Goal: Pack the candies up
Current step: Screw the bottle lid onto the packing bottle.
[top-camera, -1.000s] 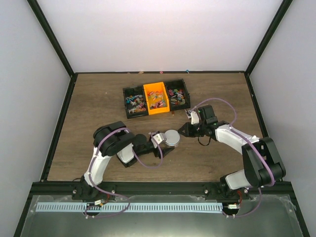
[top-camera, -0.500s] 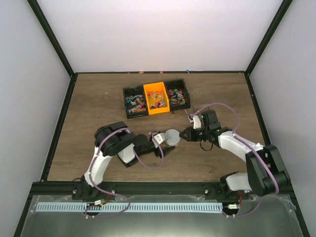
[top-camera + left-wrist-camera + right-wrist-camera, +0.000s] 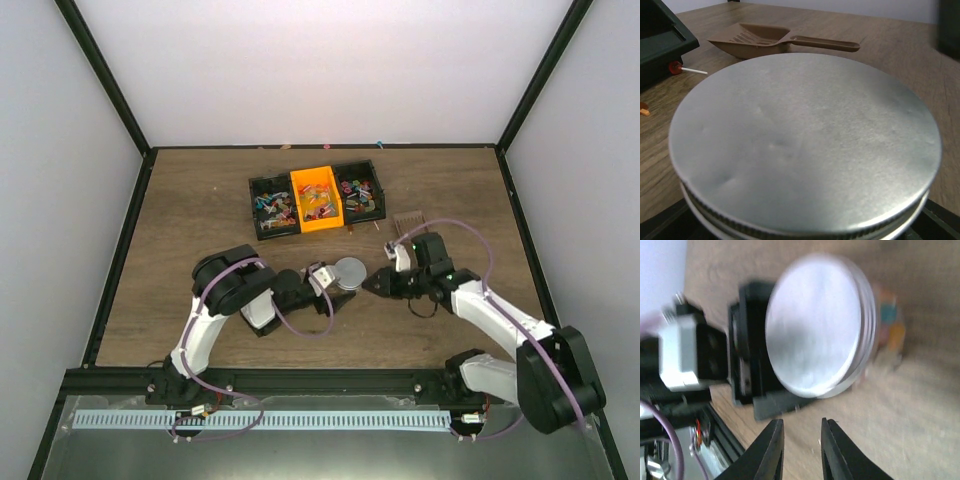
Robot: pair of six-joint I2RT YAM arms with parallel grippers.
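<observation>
The jar (image 3: 349, 273), mid-frame in the top view, wears its lid (image 3: 805, 145) and shows a few candies (image 3: 890, 325) through the glass, so a share looks packed; far more lie in the tray (image 3: 270, 180) above centre. The left gripper (image 3: 338, 284) clasps the jar, while the right gripper (image 3: 799, 452), narrowly parted and empty, hovers just beside the lid. What is left, I judge, is at most seating or tightening that lid.

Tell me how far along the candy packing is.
Done: some candies show through the jar, and its lid is on. In hand: the left gripper grips the jar; the right gripper sits beside it, jaws apart, empty. Left: many more lie in the tray.
</observation>
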